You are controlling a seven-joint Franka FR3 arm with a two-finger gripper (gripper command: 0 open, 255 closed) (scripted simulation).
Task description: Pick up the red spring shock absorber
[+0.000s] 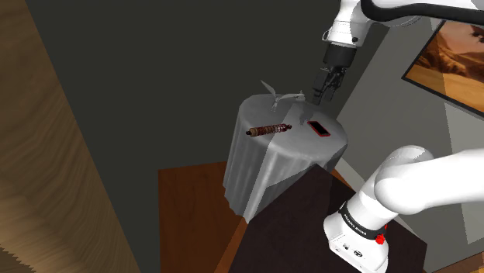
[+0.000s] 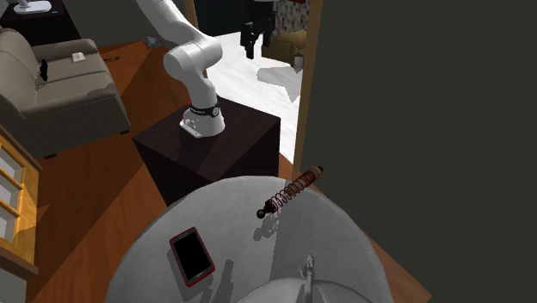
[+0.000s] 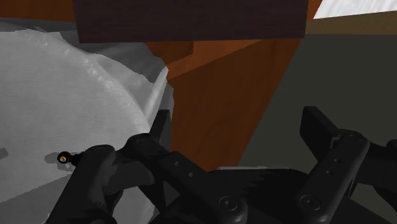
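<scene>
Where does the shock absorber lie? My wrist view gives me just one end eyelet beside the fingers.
Observer: The dark red spring shock absorber lies flat on the round grey-draped table, near its edge on the shoulder view's left.
Operator: Anything beside it?
Observer: A red-cased phone lies to its right in that view, not touching it.
Operator: And the gripper?
Observer: The gripper hangs above the table, nearer the phone than the shock absorber.

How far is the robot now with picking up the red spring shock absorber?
Nothing is done yet: the shock absorber lies flat on the grey-draped table, untouched. In hand: the gripper hangs open above the table, nearer the red phone than the absorber. Left: move over the absorber, descend, close and lift.
</scene>
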